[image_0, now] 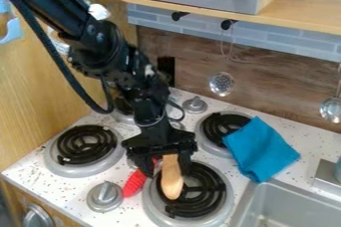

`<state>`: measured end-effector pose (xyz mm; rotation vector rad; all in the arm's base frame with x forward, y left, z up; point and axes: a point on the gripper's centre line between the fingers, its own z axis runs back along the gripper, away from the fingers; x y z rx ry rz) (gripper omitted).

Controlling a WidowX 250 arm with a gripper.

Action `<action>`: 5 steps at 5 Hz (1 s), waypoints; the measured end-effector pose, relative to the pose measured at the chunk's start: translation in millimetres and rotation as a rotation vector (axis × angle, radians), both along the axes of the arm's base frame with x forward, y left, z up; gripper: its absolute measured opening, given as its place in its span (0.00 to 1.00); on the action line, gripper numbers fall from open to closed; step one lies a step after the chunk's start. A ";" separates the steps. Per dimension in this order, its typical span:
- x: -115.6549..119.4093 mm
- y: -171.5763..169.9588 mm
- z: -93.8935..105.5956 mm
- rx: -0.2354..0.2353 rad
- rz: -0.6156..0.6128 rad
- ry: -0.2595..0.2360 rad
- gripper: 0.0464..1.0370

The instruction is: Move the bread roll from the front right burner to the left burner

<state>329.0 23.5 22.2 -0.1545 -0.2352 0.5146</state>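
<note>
Camera view: our gripper [169, 172] clamps a wooden spoon [171, 183] over a coil burner [212, 191]. We see a red utensil [134, 183] alongside.

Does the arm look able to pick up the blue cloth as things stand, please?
Probably not: nothing covers the blue cloth, but the pincer seems taken up by the wooden utensil.
</note>
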 end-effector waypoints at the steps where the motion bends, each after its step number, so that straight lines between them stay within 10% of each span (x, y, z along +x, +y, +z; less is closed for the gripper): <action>1: -1.0 1.3 -6.8 0.009 0.004 0.017 0.96; 2: -1.1 1.8 -10.4 0.011 0.004 0.024 0.93; 3: 0.1 5.0 -10.0 0.028 -0.002 0.013 0.67; 5: -5.2 47.0 25.0 0.088 0.050 -0.102 0.62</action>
